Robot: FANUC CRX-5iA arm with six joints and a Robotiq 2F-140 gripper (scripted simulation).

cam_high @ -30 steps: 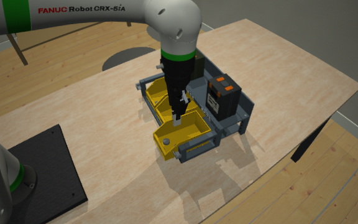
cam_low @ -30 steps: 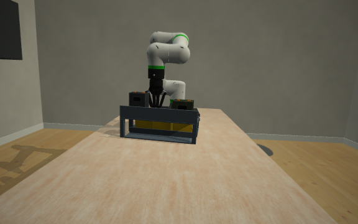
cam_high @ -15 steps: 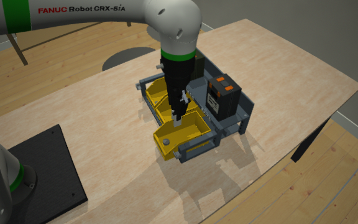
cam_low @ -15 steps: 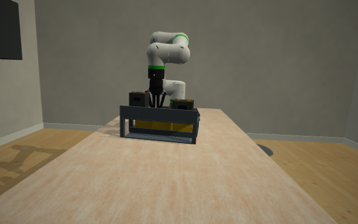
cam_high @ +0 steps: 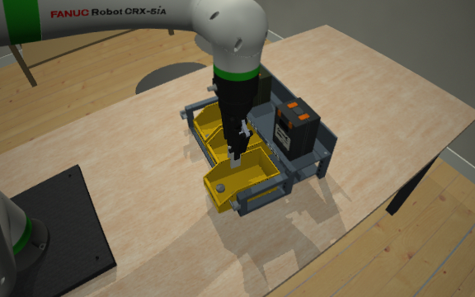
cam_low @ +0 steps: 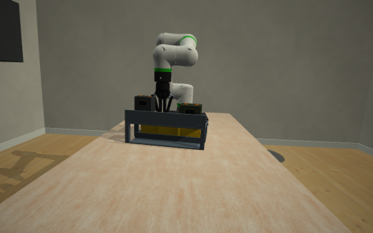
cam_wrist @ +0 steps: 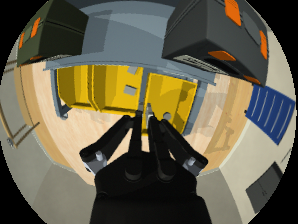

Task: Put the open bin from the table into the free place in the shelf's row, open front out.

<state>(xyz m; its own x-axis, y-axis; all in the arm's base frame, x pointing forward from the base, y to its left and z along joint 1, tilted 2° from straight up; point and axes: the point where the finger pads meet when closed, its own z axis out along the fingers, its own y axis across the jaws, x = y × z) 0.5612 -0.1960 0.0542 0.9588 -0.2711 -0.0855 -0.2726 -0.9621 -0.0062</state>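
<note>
The yellow open bin (cam_high: 242, 177) stands in the near end place of the grey shelf (cam_high: 262, 144), level, open front out over the lip. A grey round part (cam_high: 220, 187) lies in its front. Two other yellow bins (cam_high: 206, 121) (cam_high: 221, 142) stand beside it in the row. My gripper (cam_high: 234, 158) points straight down over the bin's side wall. In the wrist view the fingers stand slightly apart on either side of this thin wall, beside the bin (cam_wrist: 172, 99). From the rear view the gripper (cam_low: 163, 108) reaches down behind the shelf (cam_low: 166, 129).
A black box with orange tabs (cam_high: 296, 128) and a dark green box (cam_high: 263, 87) stand on the shelf's upper board, close to my wrist. A black base plate (cam_high: 60, 223) lies at the table's near left. A blue panel (cam_wrist: 272, 111) shows at the wrist view's right.
</note>
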